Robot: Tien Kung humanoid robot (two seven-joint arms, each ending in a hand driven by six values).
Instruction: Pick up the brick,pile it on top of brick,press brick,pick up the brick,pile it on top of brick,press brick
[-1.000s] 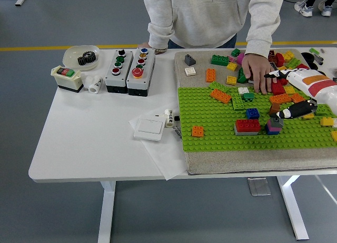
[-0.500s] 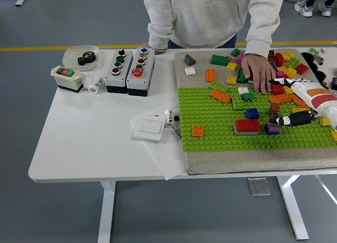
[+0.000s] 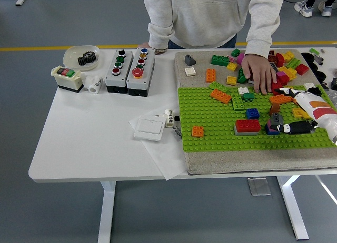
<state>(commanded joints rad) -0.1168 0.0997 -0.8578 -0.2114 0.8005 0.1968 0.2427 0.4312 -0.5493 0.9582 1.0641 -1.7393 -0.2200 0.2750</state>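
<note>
Resting on the small brick stack (image 3: 274, 125), right hand (image 3: 293, 128); grip unclear.

Bright even overhead light, soft faint shadows under table (image 3: 95, 143), sharp focus, no glare.

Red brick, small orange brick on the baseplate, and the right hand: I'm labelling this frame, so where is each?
Red brick (image 3: 248, 124), head view, its studded top.
Orange brick (image 3: 198, 131), head view, top face.
Right hand (image 3: 289, 128), head view, the dark fingers.
</note>
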